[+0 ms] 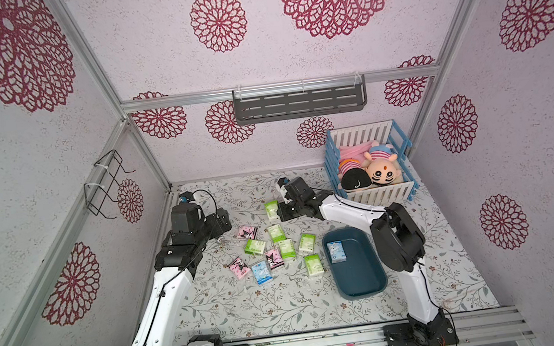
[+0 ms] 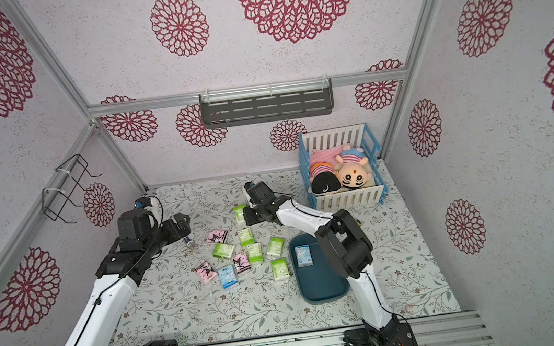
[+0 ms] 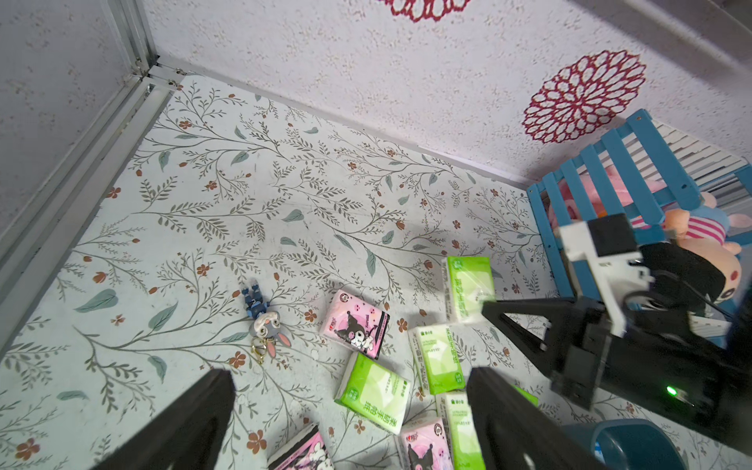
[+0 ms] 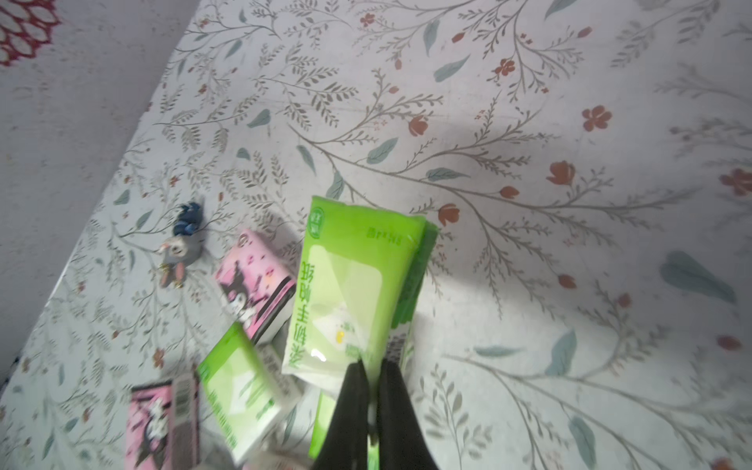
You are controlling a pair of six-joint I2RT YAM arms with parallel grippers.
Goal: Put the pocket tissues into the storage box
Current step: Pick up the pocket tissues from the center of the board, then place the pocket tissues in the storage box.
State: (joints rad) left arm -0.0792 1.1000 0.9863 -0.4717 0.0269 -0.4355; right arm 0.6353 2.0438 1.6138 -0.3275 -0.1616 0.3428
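My right gripper (image 4: 372, 366) is shut on one edge of a green-and-white pack of pocket tissues (image 4: 350, 285), which sits at the far side of the table (image 1: 272, 210). I cannot tell whether that pack still touches the table. Several more pocket tissues lie loose mid-table: green (image 1: 255, 246), pink with a black cartoon figure (image 1: 247, 232) and light blue (image 1: 262, 272). The dark teal storage box (image 1: 360, 278) stands to their right with one light blue pack (image 1: 336, 252) inside. My left gripper (image 3: 350, 374) hangs open above the left of the pile (image 1: 225, 219), holding nothing.
A blue-and-white toy crib (image 1: 335, 159) with plush dolls stands at the back right, close behind my right arm. A small rabbit keychain (image 3: 262, 323) lies left of the packs. A grey shelf (image 1: 299, 103) hangs on the back wall and a wire rack (image 1: 108, 184) on the left wall.
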